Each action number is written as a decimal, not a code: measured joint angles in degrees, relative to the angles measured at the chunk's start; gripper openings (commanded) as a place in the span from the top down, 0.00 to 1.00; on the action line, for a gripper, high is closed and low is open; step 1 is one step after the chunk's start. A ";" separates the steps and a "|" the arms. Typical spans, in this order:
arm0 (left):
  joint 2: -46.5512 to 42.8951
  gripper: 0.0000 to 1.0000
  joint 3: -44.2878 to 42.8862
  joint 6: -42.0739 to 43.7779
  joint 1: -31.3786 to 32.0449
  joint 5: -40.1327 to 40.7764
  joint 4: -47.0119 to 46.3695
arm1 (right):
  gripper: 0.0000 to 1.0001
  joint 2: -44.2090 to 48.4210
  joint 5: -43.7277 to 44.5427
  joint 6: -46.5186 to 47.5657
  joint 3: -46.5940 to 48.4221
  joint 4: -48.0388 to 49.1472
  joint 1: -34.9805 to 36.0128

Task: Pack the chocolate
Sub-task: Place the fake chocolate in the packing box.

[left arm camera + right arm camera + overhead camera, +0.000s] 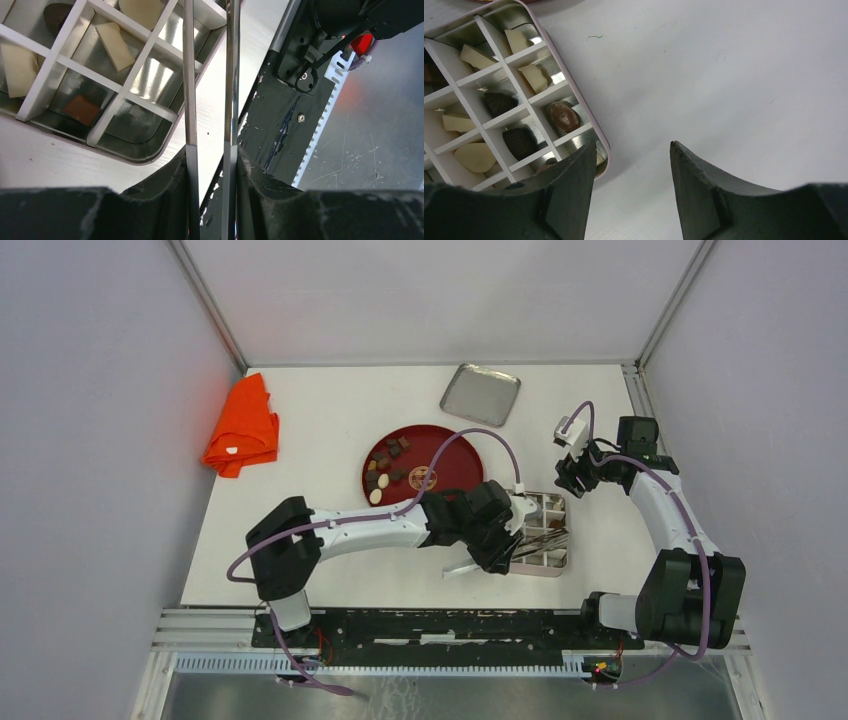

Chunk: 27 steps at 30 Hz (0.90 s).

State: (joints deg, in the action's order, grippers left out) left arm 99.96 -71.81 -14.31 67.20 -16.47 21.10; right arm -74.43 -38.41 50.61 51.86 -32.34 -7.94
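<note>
**White table, part-filled tin: tongs poised over the box**

White table point(330, 560) fills the walled booth, and an orange cloth point(242, 427) lies crumpled at its far left, well apart from the work. Near the middle sits a red plate point(455, 472). Loose chocolate point(383, 465) is clustered on its left half, apparently the stock waiting to be packed. Behind the plate a silver lid point(480, 394) lies flat, presumably set aside so the box stays open.

The left arm reaches across in front of the plate. The left gripper point(211, 165) is clamped on a pair of metal tongs point(231, 75), whose two arms run out over the tin point(150, 159). The tips are out of the wrist view, so I cannot tell whether they carry a piece.

White dividers point(516, 102) split the tin into cells. Cream slabs, dark pieces and a brown oval point(564, 116) each sit in their own cell, while some cells show bare metal.

To the right, the right gripper point(632, 150) hovers just beside the tin's edge, jaws wide apart and empty, probably waiting to steady the box.
</note>
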 measured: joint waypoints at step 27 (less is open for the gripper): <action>2.49 0.57 -2.56 0.02 0.44 2.93 2.84 | 0.38 0.00 -0.07 0.17 0.00 -0.02 0.00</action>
State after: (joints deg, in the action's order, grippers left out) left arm 102.45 -74.37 -14.28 67.64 -13.54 23.94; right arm -74.43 -38.48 50.78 51.86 -32.36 -7.94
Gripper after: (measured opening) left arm 0.435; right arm 0.619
